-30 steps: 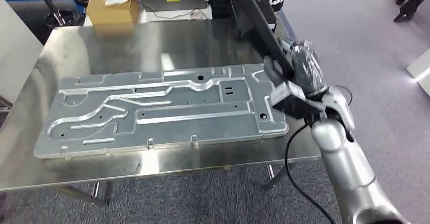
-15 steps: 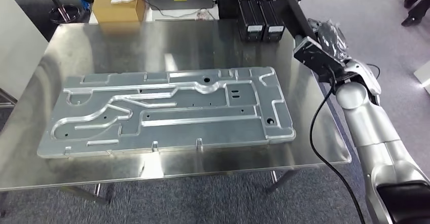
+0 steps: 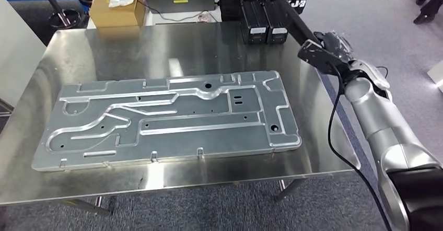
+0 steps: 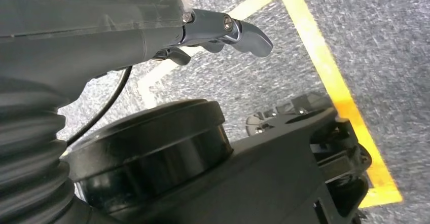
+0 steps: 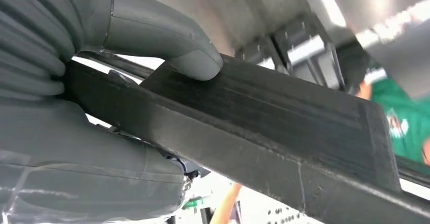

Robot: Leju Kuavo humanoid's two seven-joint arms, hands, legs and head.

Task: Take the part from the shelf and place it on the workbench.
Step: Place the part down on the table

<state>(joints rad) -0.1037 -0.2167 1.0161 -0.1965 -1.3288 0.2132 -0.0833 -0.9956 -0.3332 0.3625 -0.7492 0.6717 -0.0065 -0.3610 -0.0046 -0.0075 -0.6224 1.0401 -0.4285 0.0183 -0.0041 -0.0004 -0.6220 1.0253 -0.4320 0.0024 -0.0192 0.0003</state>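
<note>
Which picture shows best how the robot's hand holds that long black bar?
The right wrist view: the right hand grips the black bar up close, thumb pressed on top. The head view shows bar and hand small and far. The left wrist view looks at floor.

The counter (image 3: 313, 111) carries a large metal plate (image 3: 167, 118) that lies flat across most of its middle. Bare steel remains as a broad band on the far side, a strip along the right edge, and a narrow margin along the near edge. At the far right edge stand two black boxes (image 3: 264, 19). The right robot hand (image 3: 334, 45) grips a long black bar (image 3: 284, 6) that slants over that far right corner.
</note>
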